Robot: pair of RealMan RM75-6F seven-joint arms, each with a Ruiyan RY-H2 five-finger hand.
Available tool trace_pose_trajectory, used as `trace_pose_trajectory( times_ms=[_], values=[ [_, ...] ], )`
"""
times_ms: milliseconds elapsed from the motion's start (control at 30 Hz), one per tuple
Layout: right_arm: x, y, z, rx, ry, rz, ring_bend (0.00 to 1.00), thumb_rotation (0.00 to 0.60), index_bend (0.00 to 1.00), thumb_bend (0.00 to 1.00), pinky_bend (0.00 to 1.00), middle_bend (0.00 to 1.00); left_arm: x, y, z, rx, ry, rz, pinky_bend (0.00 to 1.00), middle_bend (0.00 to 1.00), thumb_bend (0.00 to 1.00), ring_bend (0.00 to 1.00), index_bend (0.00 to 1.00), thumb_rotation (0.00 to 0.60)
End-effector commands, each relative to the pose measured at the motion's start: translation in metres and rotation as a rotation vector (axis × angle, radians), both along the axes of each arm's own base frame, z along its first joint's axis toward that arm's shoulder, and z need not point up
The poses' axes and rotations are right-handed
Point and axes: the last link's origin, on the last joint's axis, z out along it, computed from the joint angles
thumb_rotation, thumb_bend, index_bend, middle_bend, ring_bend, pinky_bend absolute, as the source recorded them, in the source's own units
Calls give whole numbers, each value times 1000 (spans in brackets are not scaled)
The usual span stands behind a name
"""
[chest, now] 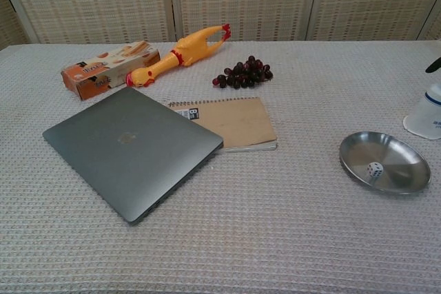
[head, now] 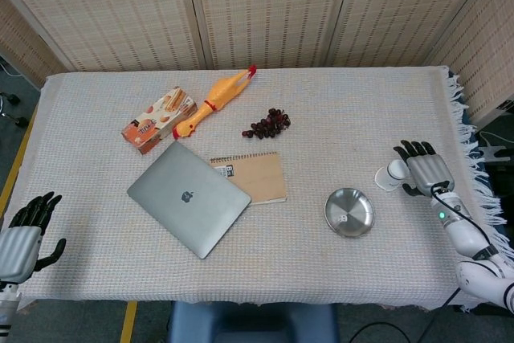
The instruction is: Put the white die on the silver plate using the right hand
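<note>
The white die (chest: 374, 169) lies inside the silver plate (chest: 400, 153), left of its middle; in the head view the die (head: 344, 218) is a small speck on the plate (head: 358, 206). My right hand (head: 425, 165) is off to the right of the plate, beside the white bottle, fingers spread and holding nothing. Only one dark fingertip (chest: 433, 65) of it shows at the right edge of the chest view. My left hand (head: 24, 232) hangs at the table's front left corner, empty, fingers apart.
A white bottle (head: 393, 173) stands just left of my right hand. A grey laptop (head: 188, 198), a brown notebook (head: 255, 174), dark grapes (head: 267, 123), a rubber chicken (head: 214, 102) and a snack box (head: 158, 119) fill the left and middle.
</note>
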Motion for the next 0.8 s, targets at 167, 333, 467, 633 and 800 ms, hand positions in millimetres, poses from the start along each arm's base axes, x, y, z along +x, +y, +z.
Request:
trace_pose_trajectory(
  times_ms=[167,333,467,633,800],
  values=[
    [-5,-4,-12,33,6,-30,0,600,268,211,0,0,-1,0,1,8,0,1,145,0,398,0,0,600],
    [-9,-6,-12,10,-8,-40,0,600,339,211,0,0,0,0,0,2,1,-2,145,0,398,0,0,600],
    [-8,-7,-16,-5,-33,-30,0,600,435,211,39,35,-1,1,0,2,1,1,145,0,398,0,0,600],
    [-8,-2,-12,-29,-81,-5,0,600,481,216,138,134,-1,-1,0,6,1,-1,145,0,398,0,0,600],
    [0,10,1,-53,-159,47,0,600,484,219,138,134,0,0,-1,-2,2,0,145,0,399,0,0,600]
  ],
)
